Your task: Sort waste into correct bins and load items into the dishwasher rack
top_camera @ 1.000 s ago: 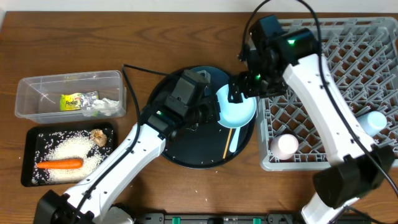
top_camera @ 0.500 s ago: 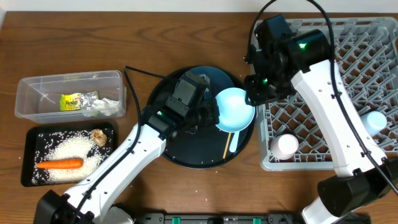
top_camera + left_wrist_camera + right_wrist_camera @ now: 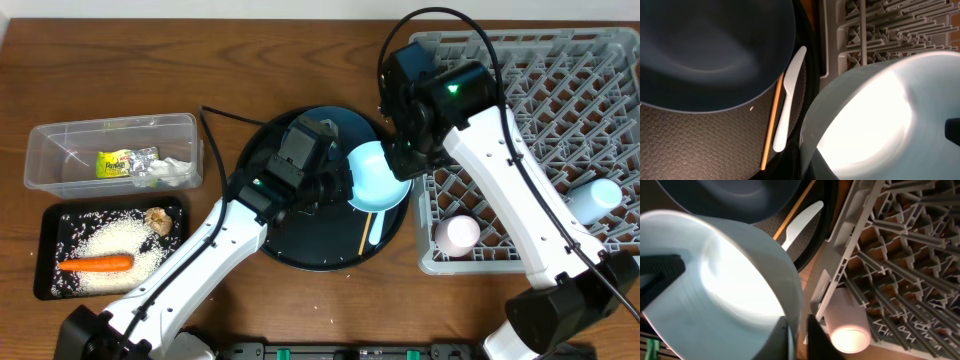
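Observation:
A light-blue bowl [image 3: 378, 175] hangs tilted over the round black tray's right edge, held from both sides. My left gripper [image 3: 340, 186] is shut on its left rim, fingers [image 3: 840, 167] pinching the wall. My right gripper [image 3: 405, 160] is shut on the right rim [image 3: 799, 340], next to the dishwasher rack [image 3: 560, 110]. Under the bowl lie the dark-blue plate [image 3: 710, 50], a pale-blue utensil [image 3: 787, 100] and a chopstick [image 3: 771, 125]. A pink cup [image 3: 461, 233] and a light-blue cup [image 3: 595, 198] lie in the rack.
At the left, a clear tub [image 3: 45, 150] holds the wrapper [image 3: 120, 162] and tissue [image 3: 175, 172]. Below it a black rectangular tray [image 3: 50, 250] holds rice [image 3: 110, 245], a carrot [image 3: 95, 264] and a biscuit [image 3: 157, 220]. The round black tray [image 3: 290, 245] sits mid-table.
My right gripper has closed on the bowl's right rim and its arm has shifted slightly left. The left gripper has kept its hold without moving.

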{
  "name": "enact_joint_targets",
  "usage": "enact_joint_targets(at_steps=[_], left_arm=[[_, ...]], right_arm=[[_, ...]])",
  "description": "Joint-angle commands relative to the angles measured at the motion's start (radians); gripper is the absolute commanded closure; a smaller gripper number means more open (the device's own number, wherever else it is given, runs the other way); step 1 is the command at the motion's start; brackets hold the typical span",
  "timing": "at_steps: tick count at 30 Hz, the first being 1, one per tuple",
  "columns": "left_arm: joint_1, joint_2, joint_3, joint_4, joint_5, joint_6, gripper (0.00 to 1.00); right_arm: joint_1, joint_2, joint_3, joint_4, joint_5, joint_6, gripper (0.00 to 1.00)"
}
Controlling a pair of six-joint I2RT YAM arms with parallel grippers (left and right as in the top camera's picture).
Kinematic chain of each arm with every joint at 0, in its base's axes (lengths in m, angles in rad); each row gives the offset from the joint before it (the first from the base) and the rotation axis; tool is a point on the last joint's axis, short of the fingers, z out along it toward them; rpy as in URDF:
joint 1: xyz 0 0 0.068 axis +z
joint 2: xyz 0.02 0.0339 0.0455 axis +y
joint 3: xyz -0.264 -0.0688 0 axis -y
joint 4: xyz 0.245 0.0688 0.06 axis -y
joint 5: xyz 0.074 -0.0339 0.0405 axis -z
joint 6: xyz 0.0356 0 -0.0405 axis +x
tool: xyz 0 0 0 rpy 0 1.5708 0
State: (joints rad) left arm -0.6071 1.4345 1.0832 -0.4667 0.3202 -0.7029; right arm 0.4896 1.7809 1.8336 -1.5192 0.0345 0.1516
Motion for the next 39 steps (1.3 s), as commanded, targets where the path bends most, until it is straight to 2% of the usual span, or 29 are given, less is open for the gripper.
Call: enact_joint_targets(at_steps=[1,10,15,24,35,36,38,39], left_arm=[[-0.001,-0.017,0.011,-0.003,0.009,0.013,0.94],[0.0,-0.041,0.013,0.023,0.014,0.013,0.94],[0.0,-0.117,0.015,0.084,0.085,0.013,0.9],[-0.001,-0.181,0.015,0.081,0.133,0.013,0.9],[-0.001,-0.154,0.015,0.005,0.087,0.04,0.91],[-0.001,-0.15,0.015,0.004,0.087,0.04,0.91],[-0.001,-0.149,0.015,0.005,0.087,0.039,0.91],[-0.001,-0.15,0.015,0.005,0.087,0.039,0.9]], right_arm=[[0.005,-0.01,-0.007,0.003,0.044,0.013,0.99],[0.006,-0.01,-0.007,0.004,0.043,0.055,0.99],[0.005,-0.01,-0.007,0.01,0.035,0.057,0.99],[0.005,-0.01,-0.007,0.027,0.021,0.062,0.99],[0.005,-0.01,0.011,0.028,0.021,0.069,0.99],[0.005,-0.01,0.015,0.027,0.021,0.069,0.97],[0.005,-0.01,0.018,0.027,0.017,0.069,0.86],[0.005,-0.01,0.018,0.027,0.017,0.069,0.71]])
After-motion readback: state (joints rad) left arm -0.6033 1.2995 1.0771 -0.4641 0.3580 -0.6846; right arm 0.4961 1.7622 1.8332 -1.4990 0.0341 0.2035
